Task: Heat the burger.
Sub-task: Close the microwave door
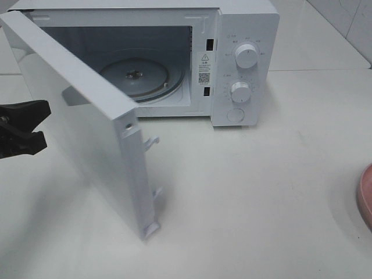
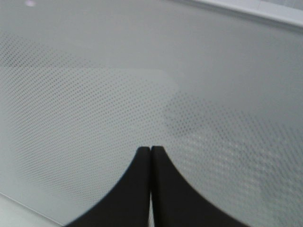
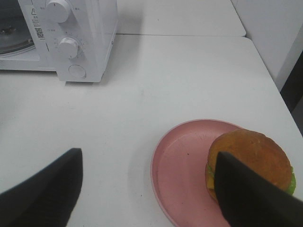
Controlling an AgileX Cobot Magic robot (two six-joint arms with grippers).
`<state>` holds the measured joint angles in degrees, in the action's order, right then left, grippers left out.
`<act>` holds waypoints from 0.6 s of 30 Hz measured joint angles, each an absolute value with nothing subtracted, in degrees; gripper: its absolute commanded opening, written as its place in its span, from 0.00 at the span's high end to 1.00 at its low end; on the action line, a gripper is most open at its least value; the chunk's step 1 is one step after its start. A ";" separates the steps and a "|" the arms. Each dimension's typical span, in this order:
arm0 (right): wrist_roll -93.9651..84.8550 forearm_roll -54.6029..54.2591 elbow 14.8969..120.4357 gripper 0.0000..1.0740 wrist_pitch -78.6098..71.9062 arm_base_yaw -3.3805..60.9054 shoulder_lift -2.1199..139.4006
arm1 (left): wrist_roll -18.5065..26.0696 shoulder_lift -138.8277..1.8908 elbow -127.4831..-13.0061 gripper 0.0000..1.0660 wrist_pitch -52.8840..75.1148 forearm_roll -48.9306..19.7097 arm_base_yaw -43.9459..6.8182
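The burger (image 3: pixel 250 152), with a glossy brown bun and green and yellow showing at its edge, sits on a pink plate (image 3: pixel 182 175) in the right wrist view. My right gripper (image 3: pixel 149 155) hovers open above the plate's near side, and one dark finger (image 3: pixel 255 194) covers part of the burger. In the high view only the plate's rim (image 1: pixel 366 197) shows at the right edge. My left gripper (image 2: pixel 150 149) is shut on nothing, close to the outer face of the microwave door (image 1: pixel 87 128). It appears in the high view as a black shape (image 1: pixel 22 128) at the far left.
The white microwave (image 1: pixel 244 64) stands at the back with its door swung wide open toward the front left. Its glass turntable (image 1: pixel 136 75) is bare. Two knobs (image 1: pixel 246 56) and a round button are on its right panel. White tabletop lies between microwave and plate.
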<state>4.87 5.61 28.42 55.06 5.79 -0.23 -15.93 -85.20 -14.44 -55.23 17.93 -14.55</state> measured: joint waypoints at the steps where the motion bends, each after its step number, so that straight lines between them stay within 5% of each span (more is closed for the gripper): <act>1: 4.87 5.61 28.42 0.33 55.06 5.79 -0.23 | -15.93 -85.20 -14.44 1.00 -55.23 17.93 -14.55; 18: 4.87 5.61 28.42 0.33 55.06 5.79 -0.23 | -9.28 -91.04 -25.44 1.00 -49.85 0.00 -31.40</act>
<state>4.87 5.61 28.42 55.06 5.79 -0.23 -9.28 -91.04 -25.44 -49.85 0.00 -31.40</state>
